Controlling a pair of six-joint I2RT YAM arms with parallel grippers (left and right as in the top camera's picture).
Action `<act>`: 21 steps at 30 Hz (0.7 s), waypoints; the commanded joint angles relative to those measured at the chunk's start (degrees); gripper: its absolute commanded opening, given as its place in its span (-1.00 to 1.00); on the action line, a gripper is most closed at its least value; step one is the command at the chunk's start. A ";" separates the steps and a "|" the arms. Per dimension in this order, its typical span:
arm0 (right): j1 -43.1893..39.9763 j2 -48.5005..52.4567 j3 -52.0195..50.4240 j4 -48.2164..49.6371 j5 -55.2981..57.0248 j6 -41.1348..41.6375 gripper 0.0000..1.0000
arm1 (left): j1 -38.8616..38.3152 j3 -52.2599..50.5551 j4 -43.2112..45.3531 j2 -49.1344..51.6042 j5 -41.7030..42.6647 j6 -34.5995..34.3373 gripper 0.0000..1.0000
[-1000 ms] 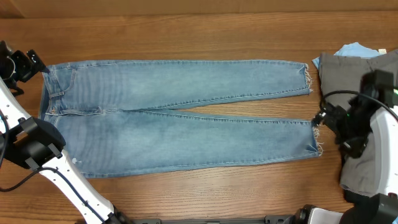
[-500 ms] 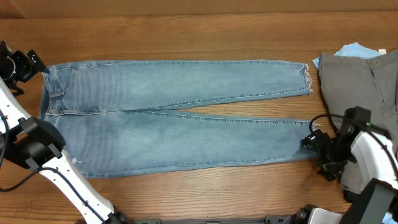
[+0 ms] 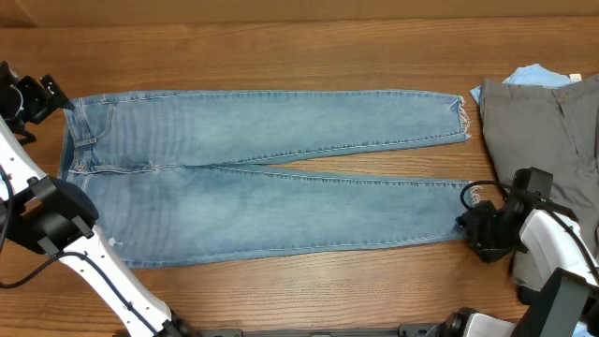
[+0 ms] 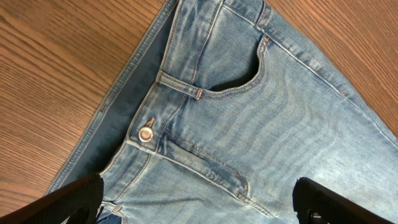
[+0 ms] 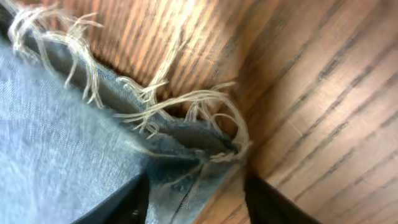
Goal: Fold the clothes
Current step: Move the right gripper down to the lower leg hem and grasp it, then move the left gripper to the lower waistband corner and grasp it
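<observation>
Light-blue faded denim jeans (image 3: 271, 178) lie flat and spread out along the brown wooden desk (image 3: 281, 56), with the waistband at the left of the frame and both legs running to the right. A narrow wedge of wood shows between the legs. At the upper left, the left gripper (image 3: 42, 96) sits by the waistband corner. Its jaws are spread as wide as they go and have nothing between them. Its wrist view looks down on the round metal waist button (image 4: 146, 134) and a curved front pocket (image 4: 239, 74).

At the lower right, the right gripper (image 3: 475, 225) is at the end of the lower leg. Its jaws stand partly apart astride the frayed ankle hem corner (image 5: 186, 112), and no pinch on the cloth is visible. Folded grey trousers (image 3: 533, 122) lie at the right edge of the frame, with a bright-blue garment (image 3: 529, 75) peeking out at their top.
</observation>
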 commanded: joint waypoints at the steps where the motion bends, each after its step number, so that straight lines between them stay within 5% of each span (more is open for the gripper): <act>1: -0.02 -0.22 -0.61 1.46 0.17 -0.59 -0.22 | 0.31 0.85 -0.13 -0.24 0.59 -0.79 1.00; 8: 0.00 -0.22 -0.61 3.37 0.15 -0.57 -0.24 | 0.31 0.85 -0.13 -0.24 0.59 -0.79 1.00; 13: 0.00 -0.22 -0.61 3.48 2.32 -0.57 -0.50 | 0.31 0.85 -0.13 -0.24 0.59 -0.79 1.00; 21: 0.00 -0.22 -0.61 3.10 3.43 -0.57 -0.67 | 0.31 0.85 -0.13 -0.24 0.59 -0.79 1.00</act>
